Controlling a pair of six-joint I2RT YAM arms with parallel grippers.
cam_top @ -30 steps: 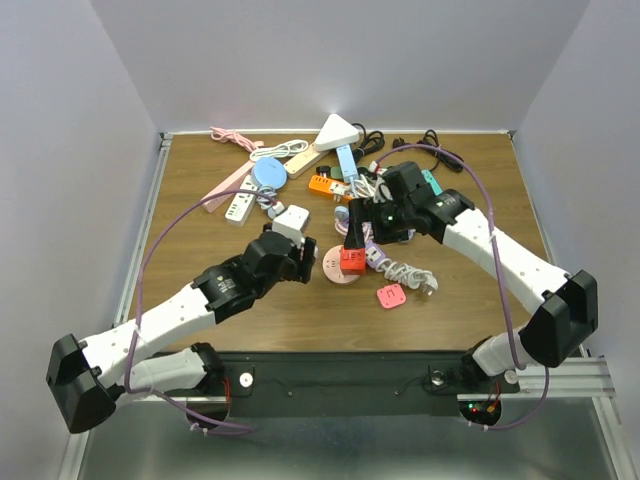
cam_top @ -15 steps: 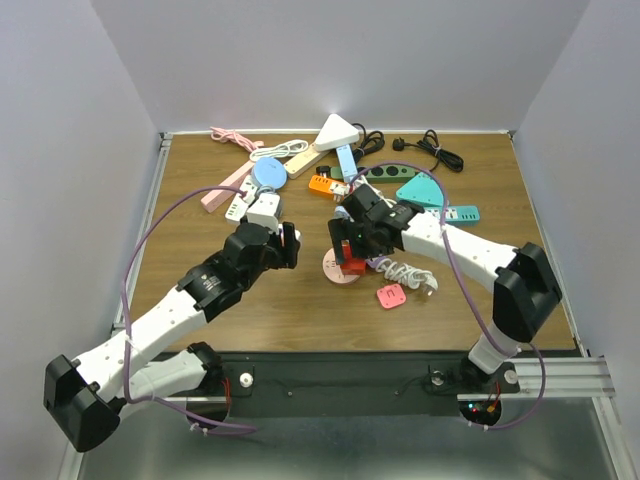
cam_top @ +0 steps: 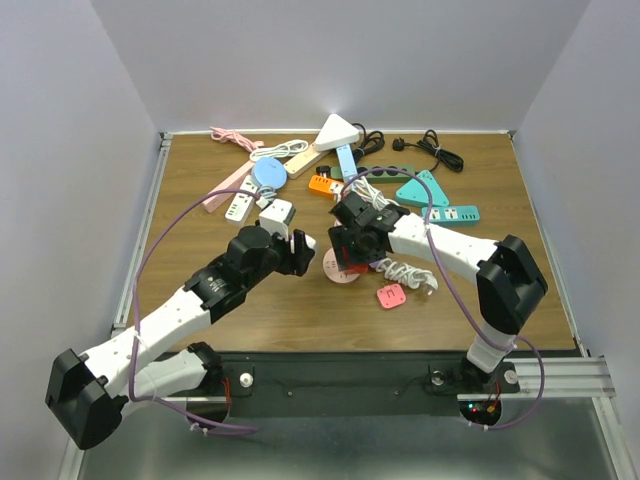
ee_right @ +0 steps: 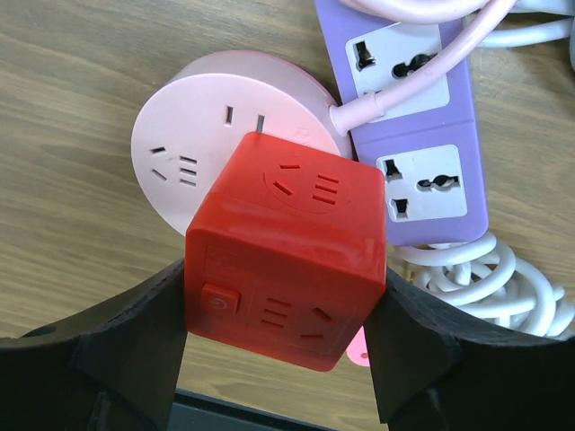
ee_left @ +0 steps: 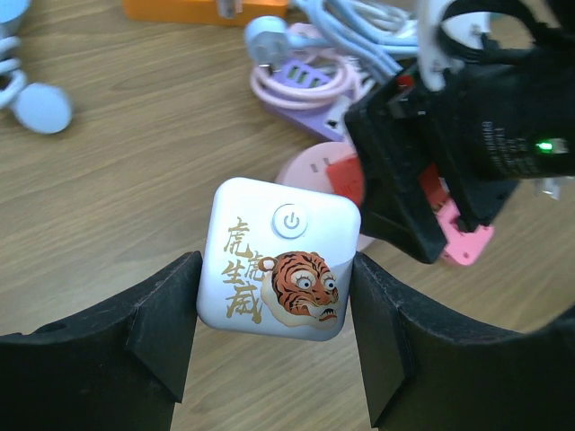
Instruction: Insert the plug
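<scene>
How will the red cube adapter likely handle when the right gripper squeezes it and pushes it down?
The red cube adapter looks like rigid moulded plastic, so it probably won't deform. Its flat, smooth sides suit the right gripper but might slip. Standing tall on the pink round socket, it could tip if pushed off-centre.

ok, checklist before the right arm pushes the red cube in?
1. Right gripper on red cube: ok, gripped on both sides.
2. Cube over pink socket: ok, it covers the socket's right part.
3. Prongs lined up: cannot tell, hidden under the cube.
4. Left gripper holding white cube: ok.
5. Left gripper clear of the right: ok, close but apart in the top view.
</scene>
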